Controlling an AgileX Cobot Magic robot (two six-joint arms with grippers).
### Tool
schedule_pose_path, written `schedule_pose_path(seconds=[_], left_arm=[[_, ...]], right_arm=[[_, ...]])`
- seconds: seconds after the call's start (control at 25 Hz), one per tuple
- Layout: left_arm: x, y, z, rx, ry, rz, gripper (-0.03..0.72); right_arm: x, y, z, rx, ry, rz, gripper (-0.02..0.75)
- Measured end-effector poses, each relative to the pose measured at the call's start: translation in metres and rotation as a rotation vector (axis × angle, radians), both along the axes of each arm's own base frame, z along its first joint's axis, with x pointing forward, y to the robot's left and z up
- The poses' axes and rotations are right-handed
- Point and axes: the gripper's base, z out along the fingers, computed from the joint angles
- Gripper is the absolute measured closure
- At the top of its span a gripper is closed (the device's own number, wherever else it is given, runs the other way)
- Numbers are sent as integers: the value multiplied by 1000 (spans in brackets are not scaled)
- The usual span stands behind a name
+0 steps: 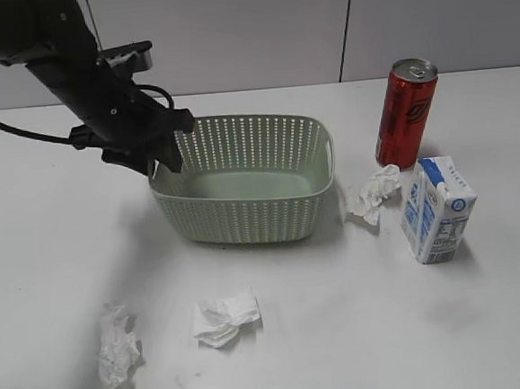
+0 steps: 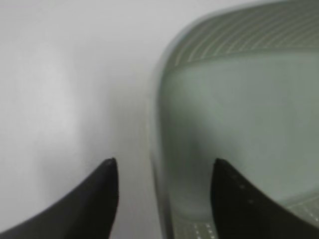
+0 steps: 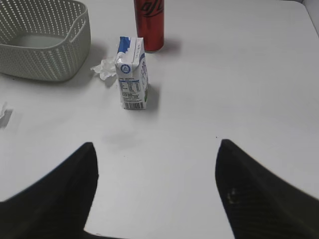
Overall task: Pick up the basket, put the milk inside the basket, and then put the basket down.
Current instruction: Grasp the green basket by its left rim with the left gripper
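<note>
Upright milk (image 1: 439,209), slanted top upward

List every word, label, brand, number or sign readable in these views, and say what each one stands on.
Nothing can be quoted with confidence.
Red can: dark stylised lettering down its side, not legible; only its lower part shows in the right wrist view.
Milk carton: round blue logo, a panel of small print and a barcode, all too small to read.
Basket: no text.
Crumpled tissues: no text.
</note>
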Motion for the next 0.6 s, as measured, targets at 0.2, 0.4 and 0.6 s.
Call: schedule_pose_path(seconds=[0.2,0.4,0.6], left_arm=[[0,0,0,-7,8,30,577],[1,4,-2,25,28,90,694],[0,7,-1,54,33,105,703]], right_arm=[[0,0,0,0,0,0,187],[0,0,0,0,0,0,187],[0,0,0,0,0,0,187]])
